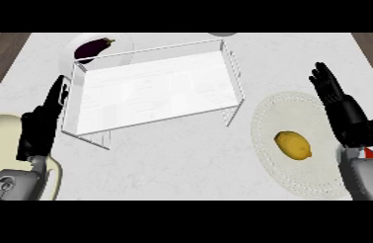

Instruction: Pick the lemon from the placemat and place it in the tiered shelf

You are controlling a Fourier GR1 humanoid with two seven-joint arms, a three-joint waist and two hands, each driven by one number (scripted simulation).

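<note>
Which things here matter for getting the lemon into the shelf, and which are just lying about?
For the job: lemon, placemat, tiered shelf, right hand.
Lying about: eggplant on a white plate, behind the shelf.

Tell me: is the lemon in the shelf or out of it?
Out. The lemon lies on the round placemat, right of the tiered shelf.

no readable text, no labels — no numbers, no signs
</note>
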